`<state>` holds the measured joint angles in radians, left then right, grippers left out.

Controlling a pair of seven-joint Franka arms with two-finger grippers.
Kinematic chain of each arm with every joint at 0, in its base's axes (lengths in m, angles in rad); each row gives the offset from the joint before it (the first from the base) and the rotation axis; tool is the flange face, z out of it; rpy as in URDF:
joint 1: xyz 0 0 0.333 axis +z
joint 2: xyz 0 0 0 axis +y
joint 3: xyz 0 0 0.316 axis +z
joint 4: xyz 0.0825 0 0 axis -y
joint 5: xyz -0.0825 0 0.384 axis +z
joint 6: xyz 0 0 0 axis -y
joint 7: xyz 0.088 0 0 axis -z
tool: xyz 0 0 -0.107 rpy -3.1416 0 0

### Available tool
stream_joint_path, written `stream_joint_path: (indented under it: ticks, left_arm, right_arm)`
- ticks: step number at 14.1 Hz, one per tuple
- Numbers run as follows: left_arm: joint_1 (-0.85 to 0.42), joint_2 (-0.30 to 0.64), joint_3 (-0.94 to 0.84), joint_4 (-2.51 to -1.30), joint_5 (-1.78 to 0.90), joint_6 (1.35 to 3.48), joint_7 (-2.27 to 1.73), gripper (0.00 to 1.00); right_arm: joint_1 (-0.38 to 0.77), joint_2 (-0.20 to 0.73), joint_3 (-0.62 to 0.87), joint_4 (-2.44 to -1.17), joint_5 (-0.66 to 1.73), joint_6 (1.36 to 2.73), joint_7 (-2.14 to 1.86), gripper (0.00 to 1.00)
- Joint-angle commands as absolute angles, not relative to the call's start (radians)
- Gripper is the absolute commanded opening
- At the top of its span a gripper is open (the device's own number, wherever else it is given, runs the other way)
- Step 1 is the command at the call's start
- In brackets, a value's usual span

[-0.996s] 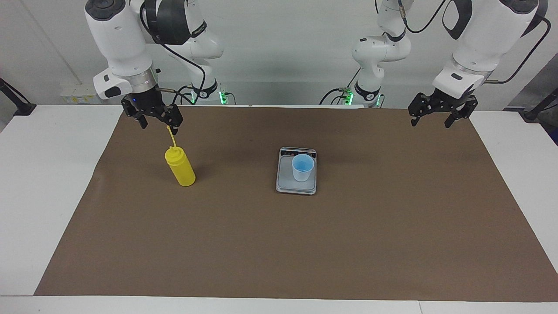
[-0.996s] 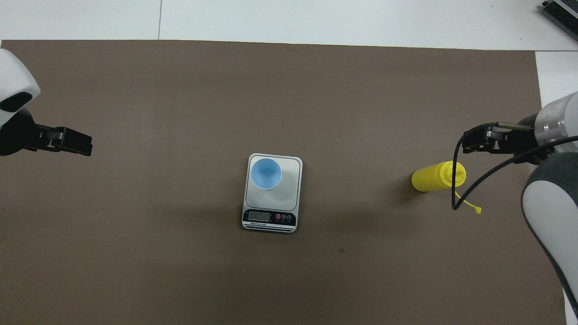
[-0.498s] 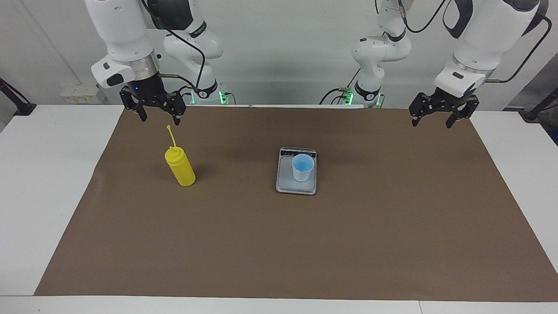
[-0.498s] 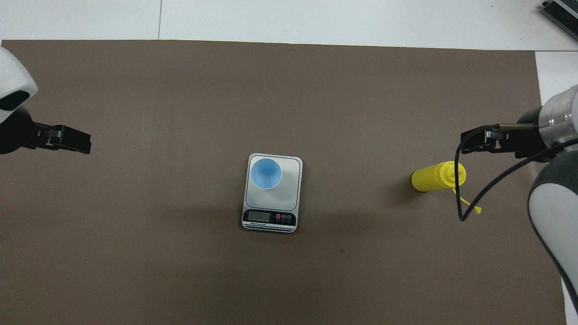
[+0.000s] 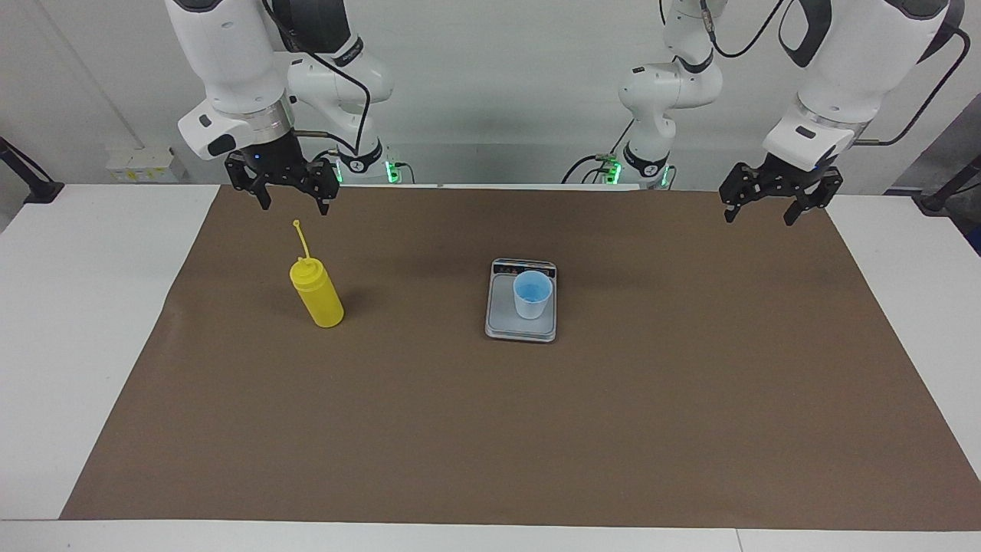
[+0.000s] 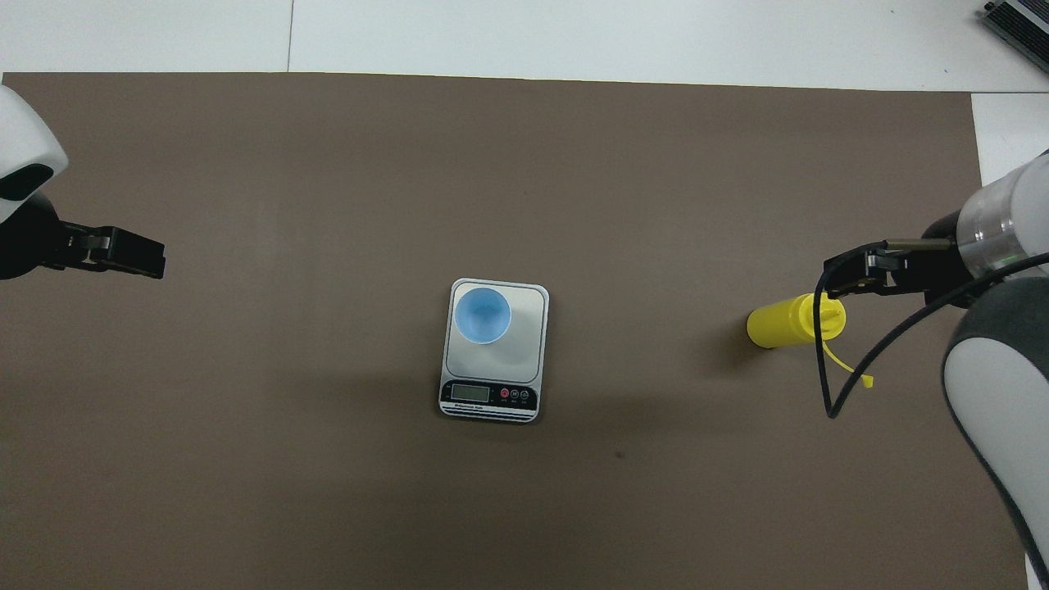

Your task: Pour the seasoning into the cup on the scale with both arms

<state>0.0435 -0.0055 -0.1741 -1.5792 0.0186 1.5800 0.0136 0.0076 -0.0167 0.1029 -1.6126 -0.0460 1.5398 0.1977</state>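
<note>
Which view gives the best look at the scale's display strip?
The overhead view: the small flat silver-grey kitchen scale shows its dark display strip and buttons face-on, unobstructed. In the facing view the scale is foreshortened, and its display strip is a thin band next to the light-blue tapered plastic cup.

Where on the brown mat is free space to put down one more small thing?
Bare mat lies between the scale and the left arm's end, and from the scale to the edge farthest from the robots. It is tighter beside the yellow bottle.

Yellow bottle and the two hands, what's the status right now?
Right hand open, raised above yellow bottle, empty. Left hand open, waiting. Cup on scale. Nothing between.
</note>
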Motion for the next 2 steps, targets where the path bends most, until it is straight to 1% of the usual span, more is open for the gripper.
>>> stream_joint_path:
  ticks: [1, 2]
  left_arm:
    - [0.051, -0.02, -0.173, -1.586, 0.003, 1.589, 0.029, 1.0]
    - [0.051, -0.02, -0.173, -1.586, 0.003, 1.589, 0.029, 1.0]
  right_arm:
    - [0.0, -0.021, 0.107, -1.617, -0.051, 1.523, 0.169, 1.0]
    - [0.0, -0.021, 0.109, -1.617, -0.049, 1.525, 0.169, 1.0]
